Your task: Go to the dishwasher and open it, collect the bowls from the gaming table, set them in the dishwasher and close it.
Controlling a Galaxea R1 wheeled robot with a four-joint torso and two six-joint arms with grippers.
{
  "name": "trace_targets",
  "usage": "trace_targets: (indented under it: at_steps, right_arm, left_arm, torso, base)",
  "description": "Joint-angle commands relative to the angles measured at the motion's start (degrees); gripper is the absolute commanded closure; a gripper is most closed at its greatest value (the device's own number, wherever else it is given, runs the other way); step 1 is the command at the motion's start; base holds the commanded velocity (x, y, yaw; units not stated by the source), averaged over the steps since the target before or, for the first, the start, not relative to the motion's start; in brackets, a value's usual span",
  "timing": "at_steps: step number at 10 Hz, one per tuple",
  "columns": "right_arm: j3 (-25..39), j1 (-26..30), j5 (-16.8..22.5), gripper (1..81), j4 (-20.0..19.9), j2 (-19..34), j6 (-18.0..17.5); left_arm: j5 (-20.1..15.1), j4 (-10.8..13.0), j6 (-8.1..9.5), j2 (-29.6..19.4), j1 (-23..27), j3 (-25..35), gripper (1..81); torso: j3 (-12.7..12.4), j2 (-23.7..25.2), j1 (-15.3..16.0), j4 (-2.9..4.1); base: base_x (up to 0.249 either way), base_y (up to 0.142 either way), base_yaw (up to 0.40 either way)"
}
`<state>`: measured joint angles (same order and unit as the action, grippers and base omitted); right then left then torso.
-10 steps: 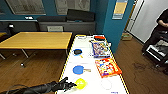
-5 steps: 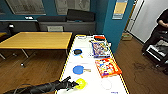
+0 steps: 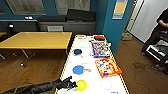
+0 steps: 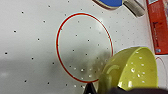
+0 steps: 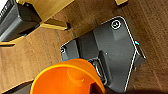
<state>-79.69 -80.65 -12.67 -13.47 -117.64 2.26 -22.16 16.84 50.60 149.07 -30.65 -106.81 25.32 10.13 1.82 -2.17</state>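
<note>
– Jaws of the left gripper (image 3: 70, 84) look clamped on the near rim of the yellow-green bowl (image 3: 82, 85), at the near end of the gaming table (image 3: 87, 50).
– Why the rim?
– A thin wall suits narrow jaws. From the left wrist, the bowl hangs tilted above a red ring (image 4: 58, 37) printed on the white top, so it seems lifted clear.
– And the 2 paddles?
– The blue table-tennis paddle (image 3: 78, 69) sits further along the same edge and the black paddle (image 3: 77, 52) beyond it, both beside the board-game boxes (image 3: 107, 67).
– The right gripper?
– Whether its jaws are apart or together cannot be told. An orange bowl (image 5: 67, 78) looms close to that wrist camera, over the wooden floor (image 5: 30, 57), probably kept low, away from the table.
</note>
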Motion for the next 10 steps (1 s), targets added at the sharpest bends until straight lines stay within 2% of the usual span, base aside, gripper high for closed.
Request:
trace_targets:
  at_steps: [1, 3, 4, 5, 7, 9, 10]
  right_arm:
    - [2.27, 2.37, 3.7, 81.1, 0.81, 3.88, -0.06]
    - [0.77, 1.68, 3.61, 81.1, 1.08, 3.96, -0.15]
    - [0.34, 1.32, 3.7, 81.1, 1.17, 3.79, 0.12]
    - [0.07, 0.89, 3.61, 81.1, 1.17, 3.7, 0.21]
    - [-0.19, 0.62, 3.7, 81.1, 1.16, 3.88, -0.15]
    - [-0.81, 0.09, 3.7, 81.1, 1.17, 3.79, -0.23]
    - [-1.07, -0.34, 3.7, 81.1, 1.25, 3.7, -0.23]
  left_arm:
    - [-2.36, 1.53, 0.11, -12.54, 17.5, 22.58, 81.1]
    - [-3.15, 2.32, -0.15, -17.83, 16.99, 28.59, 81.1]
    - [-4.38, 2.5, -0.59, -22.49, 15.83, 33.42, 81.1]
    - [-4.2, 3.89, -0.59, -28.69, 15.66, 40.22, 81.1]
    - [-4.38, 4.96, -0.68, -37.51, 13.99, 48.18, 81.1]
    - [-3.41, 7.51, -3.32, -42.62, 4.0, 50.21, 81.1]
    - [-1.6, 11.0, -4.2, -42.97, -2.32, 49.69, 81.1]
  torso:
    - [0.0, 0.0, 0.0, 0.0]
    - [0.02, -0.02, 0.0, 0.0]
    - [0.02, -0.02, 0.0, 0.0]
    - [0.02, -0.02, 0.0, 0.0]
    - [0.02, -0.02, 0.0, 0.0]
    - [0.02, -0.02, 0.0, 0.0]
    - [0.02, -0.02, 0.0, 0.0]
  base:
    - [0.0, 0.0, 0.0]
    - [0.0, 0.0, 0.0]
    - [0.0, 0.0, 0.0]
    - [0.0, 0.0, 0.0]
    - [0.0, 0.0, 0.0]
    - [0.0, 0.0, 0.0]
    - [0.0, 0.0, 0.0]
